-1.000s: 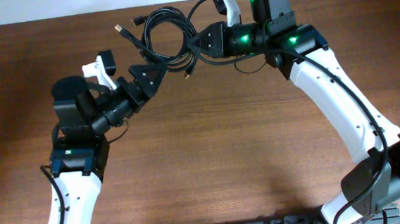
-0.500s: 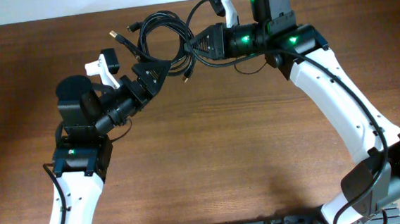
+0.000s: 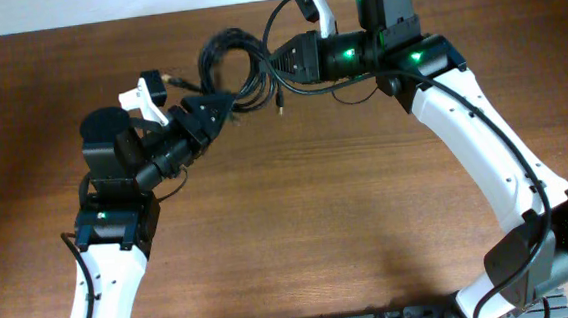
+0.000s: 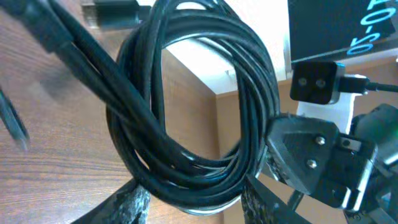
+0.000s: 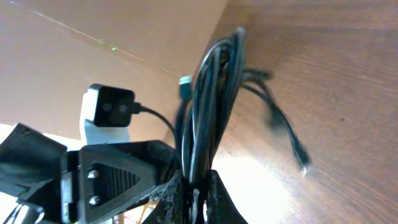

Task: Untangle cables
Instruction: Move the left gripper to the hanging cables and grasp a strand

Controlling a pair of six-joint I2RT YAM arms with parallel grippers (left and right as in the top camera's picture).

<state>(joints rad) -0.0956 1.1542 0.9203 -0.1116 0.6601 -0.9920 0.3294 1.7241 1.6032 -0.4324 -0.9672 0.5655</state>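
The cables [image 3: 237, 54] are a black coil of several strands hanging between my two grippers near the table's far edge. My left gripper [image 3: 222, 103] is at the coil's lower left. In the left wrist view the coil [image 4: 249, 93] arches up from my left gripper [image 4: 194, 208], and the bottom of the loop fills the gap and touches both fingers. My right gripper [image 3: 275, 61] is shut on the coil's right side, and the right wrist view shows the strands [image 5: 208, 99] pinched at my right gripper [image 5: 196, 193]. One loose plug end [image 3: 278, 107] dangles below the coil.
The brown wooden table [image 3: 317, 197] ends at its far edge [image 3: 104, 24], just behind the coil. Another plug [image 4: 112, 12] sticks out at the coil's top left. The two grippers stand very close together, with the right one [image 4: 311, 155] just beside the left fingers.
My left gripper has been closing from wide open onto the coil's lower loop. The coil bunched up and shifted slightly left. The right gripper kept its grip and place.
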